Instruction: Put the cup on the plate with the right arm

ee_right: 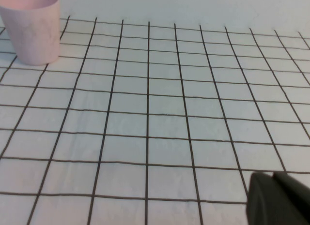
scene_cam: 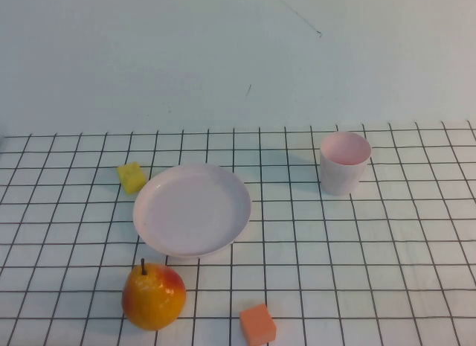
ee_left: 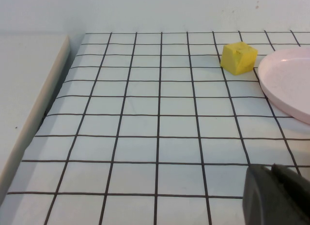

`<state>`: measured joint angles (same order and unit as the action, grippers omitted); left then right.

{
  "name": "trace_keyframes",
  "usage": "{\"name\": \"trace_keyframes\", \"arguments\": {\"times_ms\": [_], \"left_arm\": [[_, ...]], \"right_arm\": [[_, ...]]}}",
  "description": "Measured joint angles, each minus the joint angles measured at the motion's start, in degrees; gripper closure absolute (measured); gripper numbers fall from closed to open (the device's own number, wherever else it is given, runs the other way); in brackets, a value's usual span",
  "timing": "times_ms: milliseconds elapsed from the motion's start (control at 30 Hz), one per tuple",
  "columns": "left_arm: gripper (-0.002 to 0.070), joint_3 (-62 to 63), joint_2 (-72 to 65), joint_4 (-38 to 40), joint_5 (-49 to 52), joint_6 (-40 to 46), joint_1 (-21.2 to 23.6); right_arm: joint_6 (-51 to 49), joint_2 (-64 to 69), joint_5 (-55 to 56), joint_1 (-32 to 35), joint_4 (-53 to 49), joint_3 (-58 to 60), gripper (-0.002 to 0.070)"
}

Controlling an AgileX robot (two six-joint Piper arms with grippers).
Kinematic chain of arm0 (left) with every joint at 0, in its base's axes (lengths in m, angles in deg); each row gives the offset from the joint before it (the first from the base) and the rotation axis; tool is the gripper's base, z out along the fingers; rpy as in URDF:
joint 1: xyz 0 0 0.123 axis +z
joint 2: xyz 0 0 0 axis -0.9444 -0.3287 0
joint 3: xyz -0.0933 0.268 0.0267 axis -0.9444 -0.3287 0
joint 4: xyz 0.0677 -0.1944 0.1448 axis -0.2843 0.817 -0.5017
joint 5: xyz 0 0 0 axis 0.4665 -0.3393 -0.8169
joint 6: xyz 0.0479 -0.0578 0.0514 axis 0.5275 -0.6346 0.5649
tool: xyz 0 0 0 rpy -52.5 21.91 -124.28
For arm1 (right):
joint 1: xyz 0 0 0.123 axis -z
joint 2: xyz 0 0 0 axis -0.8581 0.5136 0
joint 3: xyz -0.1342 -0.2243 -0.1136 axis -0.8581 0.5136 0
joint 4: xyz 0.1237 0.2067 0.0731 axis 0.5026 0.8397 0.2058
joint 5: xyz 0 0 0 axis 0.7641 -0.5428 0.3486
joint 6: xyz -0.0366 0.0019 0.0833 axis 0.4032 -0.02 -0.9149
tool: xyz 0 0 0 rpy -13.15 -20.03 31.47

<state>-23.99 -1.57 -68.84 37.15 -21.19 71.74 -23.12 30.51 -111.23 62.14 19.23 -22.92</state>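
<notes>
Currently the cup (scene_cam: 345, 162) stands upright on the gridded table (scene_cam: 387, 242), mouth up, long axis vertical, back right of the plate (scene_cam: 192, 209) and well apart from it. Plate sits centre-left, nothing on it. Yellow block (scene_cam: 132, 177) just beside the plate's back-left rim; pear (scene_cam: 153, 295) near its front edge, stem up; orange block (scene_cam: 257, 324) at the front. Nothing lies between cup and plate.

Neither arm shows in the high view. Right gripper (ee_right: 280, 200): only a dark edge in its wrist view, low over bare grid, cup (ee_right: 32, 25) well apart from it; fingers closed. Left gripper (ee_left: 276, 195): same, dark edge only, well apart from the plate (ee_left: 286, 82) and yellow block (ee_left: 238, 58); fingers closed.
</notes>
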Motion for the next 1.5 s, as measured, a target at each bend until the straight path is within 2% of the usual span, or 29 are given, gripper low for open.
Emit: {"name": "trace_keyframes", "arguments": {"times_ms": [833, 933, 1267, 1500], "left_arm": [[0.0678, 0.00, 0.00, 0.00, 0.00, 0.00, 0.00], [0.0678, 0.00, 0.00, 0.00, 0.00, 0.00, 0.00], [0.0678, 0.00, 0.00, 0.00, 0.00, 0.00, 0.00], [0.0678, 0.00, 0.00, 0.00, 0.00, 0.00, 0.00]], "right_arm": [[0.00, 0.00, 1.98, 0.00, -0.12, 0.09, 0.0678], [0.00, 0.00, 9.05, 0.00, -0.23, 0.11, 0.0678], [-0.69, 0.00, 43.96, 0.00, -1.36, 0.11, 0.0678], [-0.44, 0.00, 53.00, 0.00, -0.49, 0.11, 0.0678]]}}
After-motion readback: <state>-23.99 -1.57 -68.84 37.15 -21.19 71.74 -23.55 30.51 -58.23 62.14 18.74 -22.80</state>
